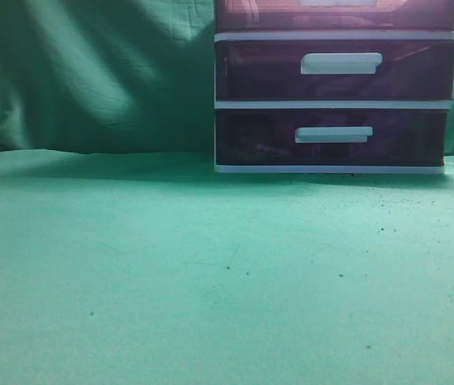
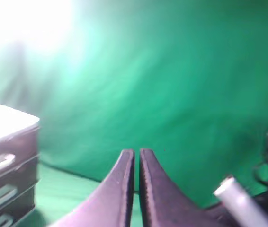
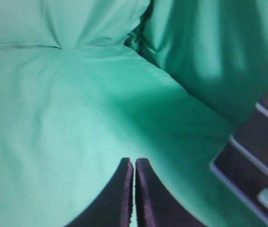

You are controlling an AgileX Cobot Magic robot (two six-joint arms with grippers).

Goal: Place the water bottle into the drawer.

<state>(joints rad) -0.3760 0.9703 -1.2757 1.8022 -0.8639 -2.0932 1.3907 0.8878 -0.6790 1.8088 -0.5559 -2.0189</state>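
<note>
The white-framed drawer unit (image 1: pixel 335 104) stands at the back right of the green cloth. Only the lower strip of its top purple drawer (image 1: pixel 259 16) shows, at the frame's upper edge, and it looks closed. The unit also shows at the left of the left wrist view (image 2: pixel 11 156) and at the right of the right wrist view (image 3: pixel 262 146). No water bottle is clearly in view. My left gripper (image 2: pixel 137 152) is shut and empty, in the air. My right gripper (image 3: pixel 134 161) is shut and empty above the cloth. Neither gripper shows in the exterior view.
Two darker purple drawers (image 1: pixel 331 68) (image 1: pixel 331 136) with white handles sit closed below the top one. A green backdrop (image 1: pixel 91 72) hangs behind. A blurred white cylinder (image 2: pixel 238 201) with dark hardware shows at the lower right of the left wrist view; I cannot tell what it is.
</note>
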